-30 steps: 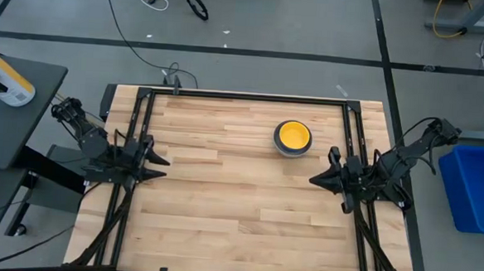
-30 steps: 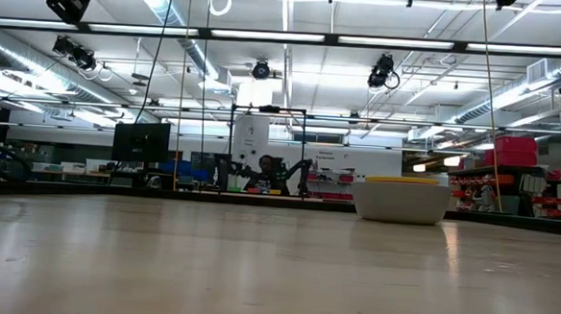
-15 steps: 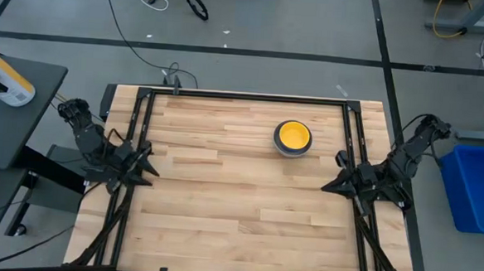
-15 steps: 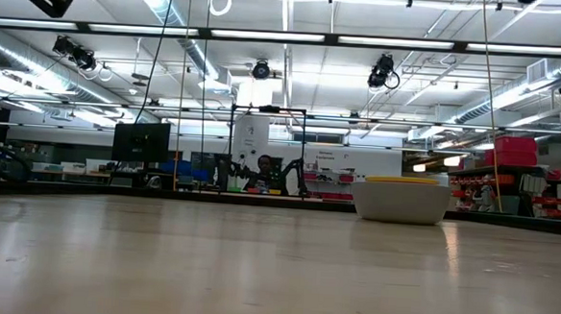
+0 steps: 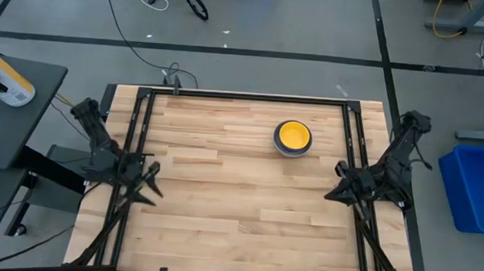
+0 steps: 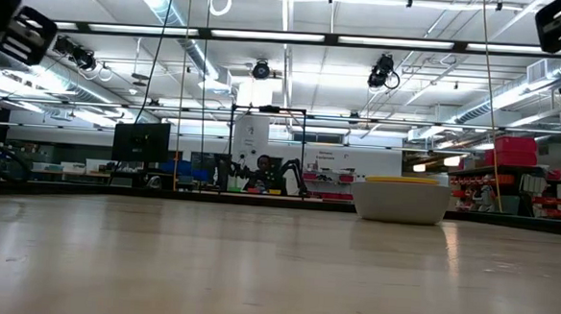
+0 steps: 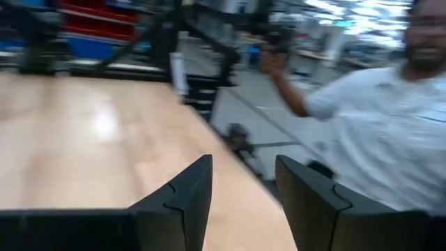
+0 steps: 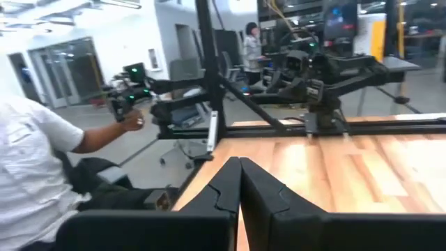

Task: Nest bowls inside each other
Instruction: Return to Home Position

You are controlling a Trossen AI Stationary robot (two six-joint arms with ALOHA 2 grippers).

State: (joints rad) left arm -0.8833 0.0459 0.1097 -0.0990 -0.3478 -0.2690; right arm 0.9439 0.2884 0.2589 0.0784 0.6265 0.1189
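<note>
Bowl stack is noted nearer the right gripper, jaws pressed together. Left gripper, jaws parted, is held well apart from it

The table is pale planked wood with a soft sheen, and the bowls look like smooth plastic.

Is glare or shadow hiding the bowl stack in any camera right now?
No. High view: even light, the bowl stack shows plainly. Low view: ceiling lights lay a pale sheen on the table, stack unobscured. Left wrist view: a bright glare patch on the wood.
</note>
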